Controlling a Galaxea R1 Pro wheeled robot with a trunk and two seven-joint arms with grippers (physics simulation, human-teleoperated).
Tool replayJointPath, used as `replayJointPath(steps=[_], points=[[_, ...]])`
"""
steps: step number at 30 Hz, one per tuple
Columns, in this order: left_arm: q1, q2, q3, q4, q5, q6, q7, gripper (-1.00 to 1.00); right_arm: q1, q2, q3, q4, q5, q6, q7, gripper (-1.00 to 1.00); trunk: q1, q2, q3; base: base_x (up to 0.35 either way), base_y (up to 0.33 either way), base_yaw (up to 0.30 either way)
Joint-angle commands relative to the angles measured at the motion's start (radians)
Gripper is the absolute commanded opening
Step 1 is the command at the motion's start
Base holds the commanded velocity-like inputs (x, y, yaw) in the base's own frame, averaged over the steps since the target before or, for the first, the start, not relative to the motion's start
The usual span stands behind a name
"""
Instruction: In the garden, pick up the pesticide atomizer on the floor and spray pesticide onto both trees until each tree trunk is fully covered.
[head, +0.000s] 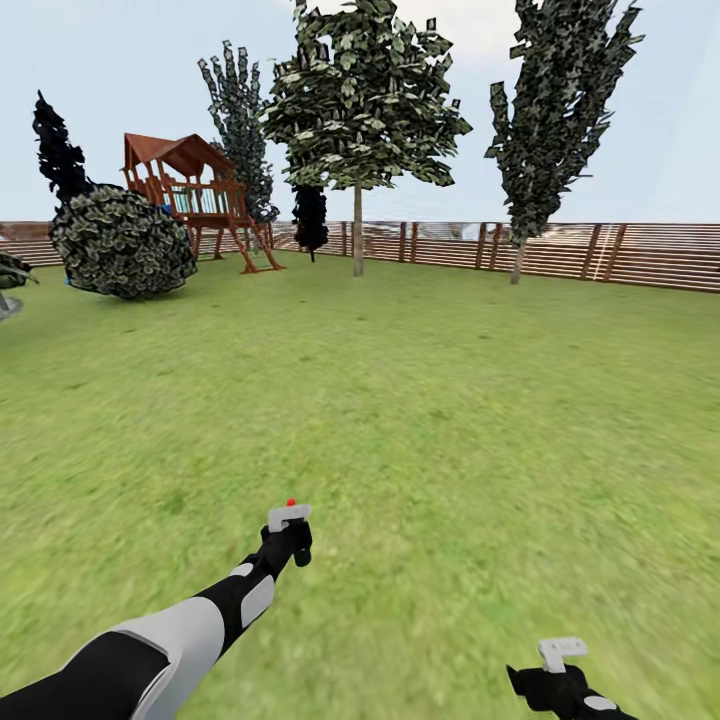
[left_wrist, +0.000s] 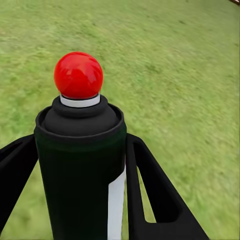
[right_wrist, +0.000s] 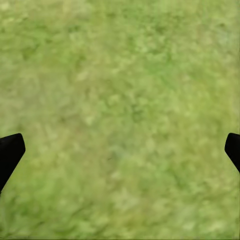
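Observation:
My left gripper (head: 288, 535) is shut on the pesticide atomizer (left_wrist: 80, 165), a dark bottle with a red ball on top and a pale strip down its side. In the head view only its red top (head: 291, 503) shows above the gripper, held upright low over the lawn. Black fingers (left_wrist: 150, 190) press both sides of the bottle. A tree with a wide green canopy (head: 360, 100) and a bare trunk (head: 357, 245) stands far ahead by the fence. My right gripper (head: 560, 665) hangs open over bare grass, its fingertips (right_wrist: 10, 152) spread wide.
Green lawn (head: 450, 420) stretches to a brown slat fence (head: 640, 255). A darker, narrower tree (head: 560, 110) stands right of the wide one. A wooden play tower (head: 195, 195), a round bush (head: 122, 243) and dark columnar trees (head: 240, 120) are at the back left.

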Motion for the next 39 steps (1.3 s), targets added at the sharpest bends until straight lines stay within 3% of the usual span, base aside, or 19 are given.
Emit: replayJointPath(steps=[1,39], points=[[0.000,0.000,0.000,0.000,0.000,0.000,0.000,-1.00,0.000,0.000,0.000,0.000,0.000,0.000,0.000,1.00,0.000,0.000,0.000,0.350,0.000,0.000],[0.000,-0.001,0.000,0.000,0.000,0.000,-0.001,-1.00,0.002,0.000,0.000,0.000,0.000,-0.001,0.000,1.00,0.000,0.000,0.000,0.350,0.000,0.000]])
